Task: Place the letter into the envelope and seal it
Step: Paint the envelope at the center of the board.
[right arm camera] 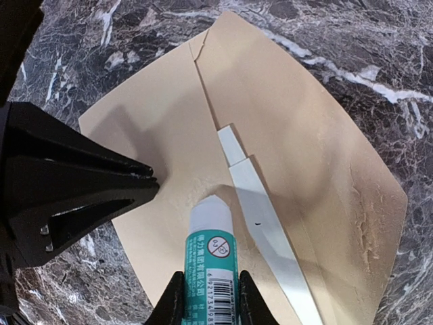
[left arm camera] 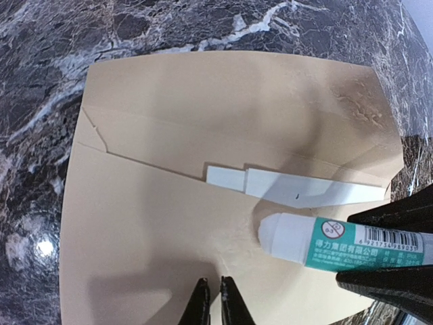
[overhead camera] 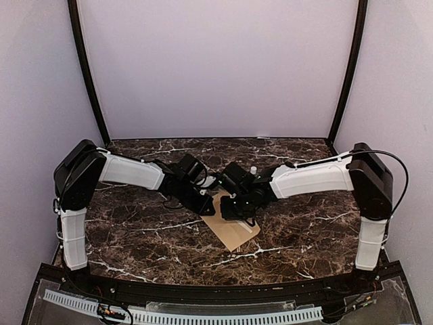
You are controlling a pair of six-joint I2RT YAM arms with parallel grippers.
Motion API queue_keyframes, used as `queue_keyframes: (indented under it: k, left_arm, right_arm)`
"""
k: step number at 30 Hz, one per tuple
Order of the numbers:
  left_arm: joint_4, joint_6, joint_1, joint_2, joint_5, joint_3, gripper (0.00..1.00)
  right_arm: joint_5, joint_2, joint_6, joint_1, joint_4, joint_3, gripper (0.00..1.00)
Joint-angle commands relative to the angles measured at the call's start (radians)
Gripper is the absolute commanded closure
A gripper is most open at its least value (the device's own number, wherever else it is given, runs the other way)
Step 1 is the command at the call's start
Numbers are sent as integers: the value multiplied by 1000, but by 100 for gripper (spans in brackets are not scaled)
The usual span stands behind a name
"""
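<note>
Envelope (left arm camera: 169, 223): flat on surface (left arm camera: 40, 68), flap open; letter (left arm camera: 284, 186) edge showing at mouth. Left tool (left arm camera: 213, 301): shut, empty, over envelope. Right tool (right arm camera: 211, 301): clamping glue stick (left arm camera: 338, 244). Risk: glue straying onto letter, sticking it.

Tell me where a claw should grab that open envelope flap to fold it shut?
Probably the free long edge of the envelope flap, approached from the side away from the pocket. It lies flat on the marble table, so a claw would need to slide under that edge near a corner. The fold side is crowded by the protruding letter and the glue stick.
</note>
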Motion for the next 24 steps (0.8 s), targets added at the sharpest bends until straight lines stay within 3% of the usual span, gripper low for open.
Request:
queue_keyframes:
  k: [1, 14, 24]
  left_arm:
    - [-53, -5, -5, 24, 11, 7, 92]
    - [-51, -8, -6, 30, 9, 9, 93]
    - [-60, -14, -5, 30, -21, 12, 93]
  right_arm:
    - [28, 48, -6, -17, -4, 25, 93]
    - [11, 50, -21, -20, -22, 42, 94]
    - [-37, -44, 14, -18, -30, -74, 94]
